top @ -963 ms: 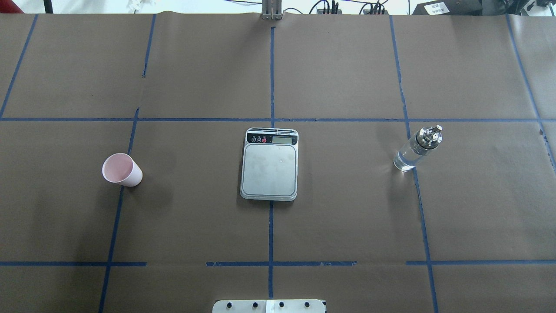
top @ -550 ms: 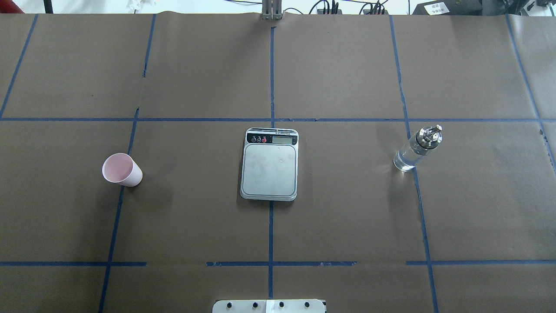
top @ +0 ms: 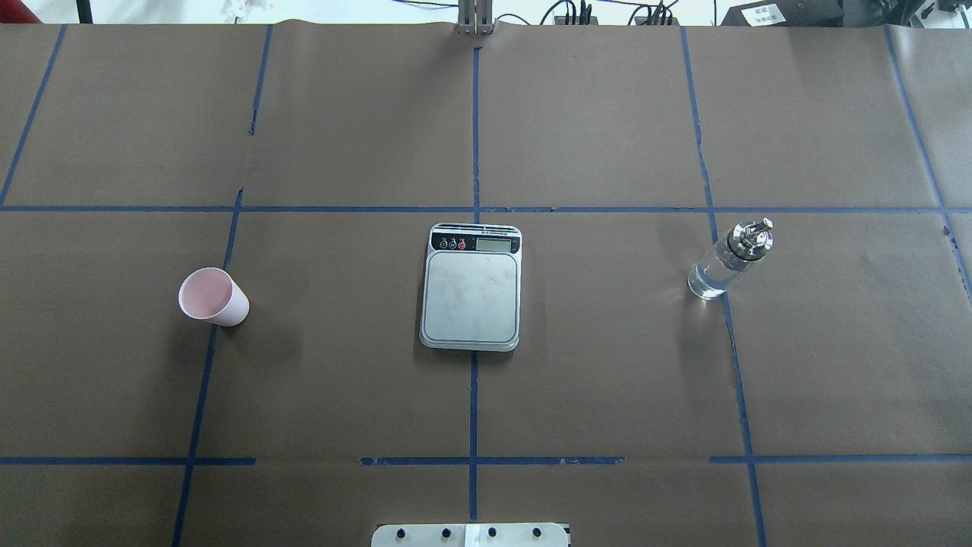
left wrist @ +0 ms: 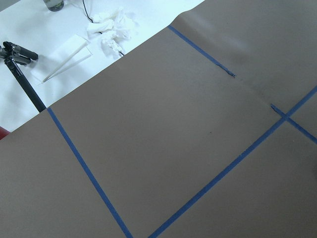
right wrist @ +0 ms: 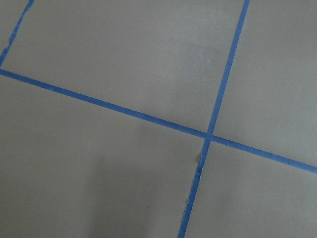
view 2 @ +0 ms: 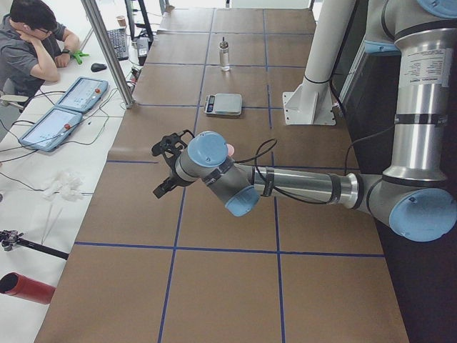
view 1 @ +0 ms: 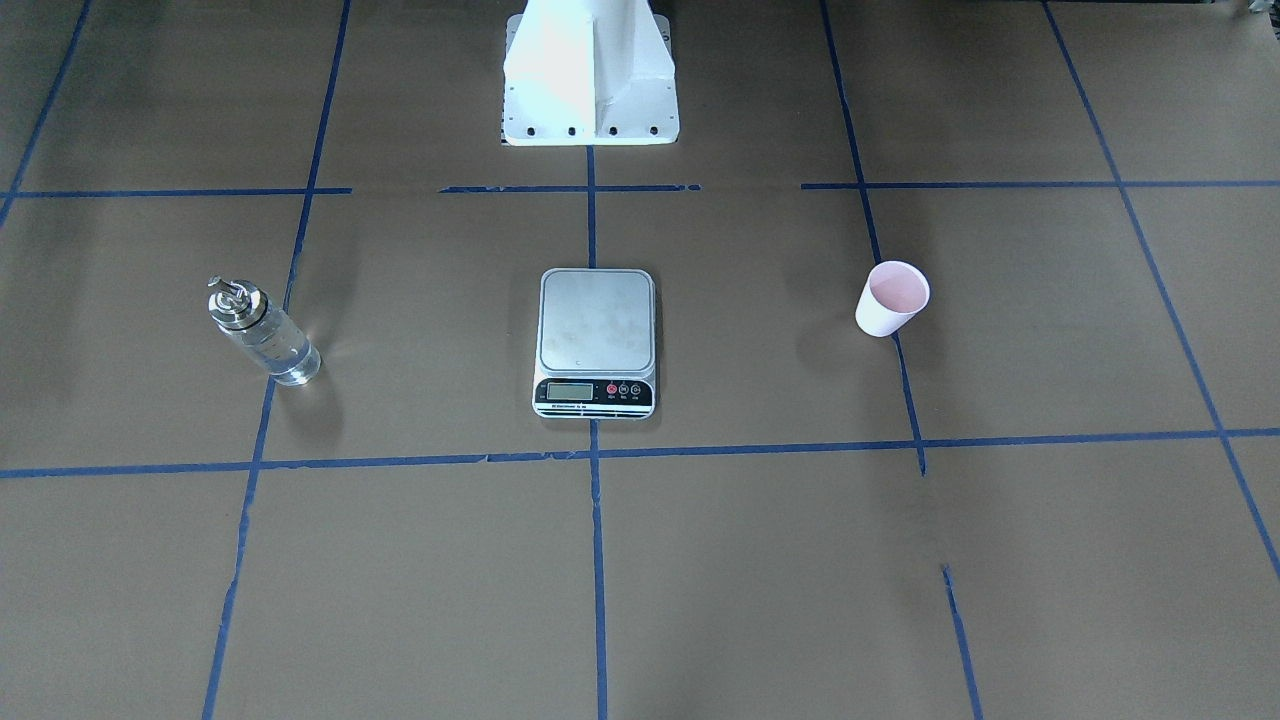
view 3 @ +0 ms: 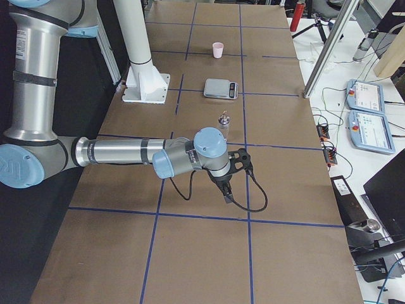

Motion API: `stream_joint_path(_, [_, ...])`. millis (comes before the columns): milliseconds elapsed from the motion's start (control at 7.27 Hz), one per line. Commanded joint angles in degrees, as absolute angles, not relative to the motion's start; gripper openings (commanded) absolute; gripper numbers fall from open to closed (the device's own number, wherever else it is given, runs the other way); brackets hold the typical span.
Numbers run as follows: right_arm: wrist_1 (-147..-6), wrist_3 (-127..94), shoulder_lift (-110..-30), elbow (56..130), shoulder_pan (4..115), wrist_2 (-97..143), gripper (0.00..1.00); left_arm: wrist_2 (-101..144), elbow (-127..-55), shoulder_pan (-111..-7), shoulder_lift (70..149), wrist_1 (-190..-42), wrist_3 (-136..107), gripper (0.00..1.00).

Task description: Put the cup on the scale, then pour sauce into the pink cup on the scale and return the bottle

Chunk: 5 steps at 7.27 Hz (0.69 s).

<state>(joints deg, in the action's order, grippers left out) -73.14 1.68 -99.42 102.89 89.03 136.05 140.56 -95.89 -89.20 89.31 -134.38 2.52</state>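
Nothing moved since second ago; cup (top: 213, 297), bottle (top: 729, 260) well apart from bare scale (top: 471, 296); task unstarted; left fingers (view 2: 163, 187), right fingers (view 3: 226, 195) far off, opening cannot tell

My left gripper (view 2: 166, 166) and right gripper (view 3: 231, 180) show only from the table's 2 ends, so I cannot tell how their jaws stand. In the exterior left view, my left wrist hides nearly all of the cup (view 2: 230, 148). The scale (top: 471, 287) display's digits are too small to read.
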Motion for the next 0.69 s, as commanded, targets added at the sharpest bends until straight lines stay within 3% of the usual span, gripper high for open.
stream_joint_path(0, [-73.1,0.9,-99.2,103.3,88.9,136.2,1.0,138.6,-96.5,-84.0,89.9,-135.9,-11.8,1.0])
stream_joint_path(413, [-73.1,0.7,-99.1,103.3,88.9,136.9,1.0,119.0,-104.0,-67.9,88.9,-135.6,-37.2,1.0])
stream_joint_path(550, [-73.1,0.7,-99.1,103.3,88.9,137.2,1.0,117.4,-105.5,-62.5,89.0,-135.4,-47.1,0.89])
